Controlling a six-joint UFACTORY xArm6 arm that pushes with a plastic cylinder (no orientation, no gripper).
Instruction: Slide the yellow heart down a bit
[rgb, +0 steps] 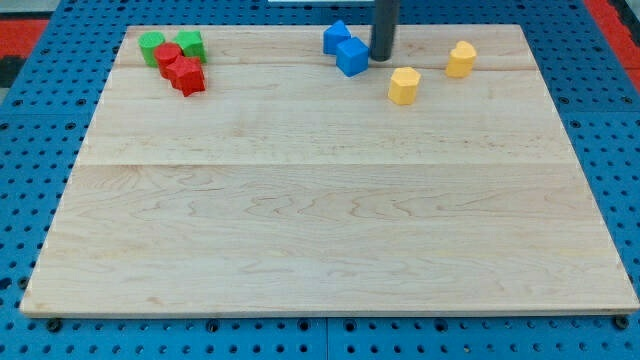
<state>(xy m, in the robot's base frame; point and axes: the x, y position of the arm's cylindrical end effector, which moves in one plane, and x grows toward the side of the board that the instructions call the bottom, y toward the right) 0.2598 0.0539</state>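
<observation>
My tip (381, 58) rests at the far edge of the table (320, 220), just right of two touching blue blocks (345, 48) — there are no jaws, only the rod. The yellow heart (461, 59) sits far right, apart from the tip; a second yellow block (403, 85) lies nearer, between them. Far left — two green blocks (170, 45) and two red blocks (179, 69), clustered.

My tip (381, 58) is the blunt lower end of a straight, round rod; the rod is dark grey, nearly black, smooth and plain; a faint lighter sheen runs down one side of it.
</observation>
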